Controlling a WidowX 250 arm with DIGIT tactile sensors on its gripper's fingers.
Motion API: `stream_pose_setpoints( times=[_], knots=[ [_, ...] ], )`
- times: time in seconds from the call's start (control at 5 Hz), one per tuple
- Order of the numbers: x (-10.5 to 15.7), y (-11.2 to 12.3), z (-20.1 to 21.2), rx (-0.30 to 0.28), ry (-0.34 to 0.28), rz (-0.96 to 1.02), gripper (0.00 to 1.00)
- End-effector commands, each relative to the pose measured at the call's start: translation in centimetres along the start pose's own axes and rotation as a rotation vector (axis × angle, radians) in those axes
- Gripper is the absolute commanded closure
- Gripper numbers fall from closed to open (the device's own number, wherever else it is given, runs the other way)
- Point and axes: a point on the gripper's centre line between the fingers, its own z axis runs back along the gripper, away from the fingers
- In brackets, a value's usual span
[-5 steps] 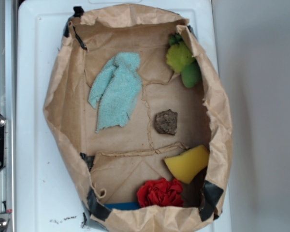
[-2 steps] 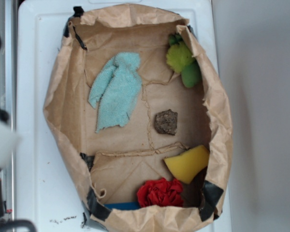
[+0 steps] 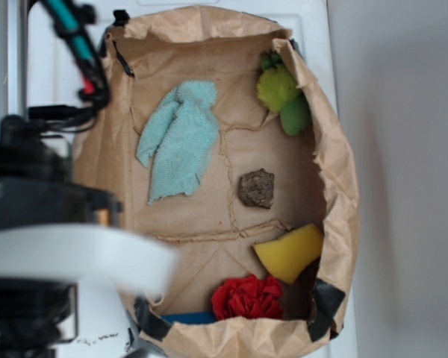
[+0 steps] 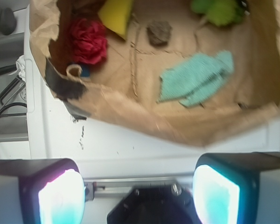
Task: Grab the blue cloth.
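Wrist view: showing the gripper (image 4: 139, 196) spread wide, both fingers (image 4: 58, 198) glowing pale at the bottom corners with nothing between them, hanging over the white tabletop (image 4: 130, 144) just outside the near wall of the brown paper bag (image 4: 144, 119). Lying beyond that crumpled wall, on the bag's floor, the blue cloth (image 4: 196, 78), rumpled and stretched sideways, well apart from the fingertips. Sitting farther in, a brown rock-like lump (image 4: 158, 32), a yellow sponge wedge (image 4: 115, 14), a red ruffled fabric ball (image 4: 87, 41) with a small blue piece (image 4: 85, 71) peeking just beside it, and a green plush toy (image 4: 219, 10) at the top edge. Running along the left margin, black cables (image 4: 4, 107).

Exterior view: filling the lower left as a blurred black-and-white mass, the arm (image 3: 52, 253), overlapping the bag's left wall (image 3: 97, 149); jaw position not readable here. Resting in the upper left part of the bag, the pale turquoise towel (image 3: 181, 140), flat and untouched, with the lump (image 3: 256, 188) to its lower right, the sponge (image 3: 290, 252) and red ball (image 3: 246, 297) toward the bottom, the darker blue piece (image 3: 188, 318) against the bottom wall, and the green toy (image 3: 282, 95) tucked in the upper right corner.
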Motion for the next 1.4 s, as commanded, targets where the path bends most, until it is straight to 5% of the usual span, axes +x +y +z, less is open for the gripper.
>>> stream_pose_setpoints(
  times=[0.0, 1.2],
  knots=[
    [4.9, 2.9, -3.5, 0.034, 0.007, 0.048, 0.0],
    [7.4, 7.1, -7.4, 0.029, 0.028, 0.095, 0.0]
  ],
)
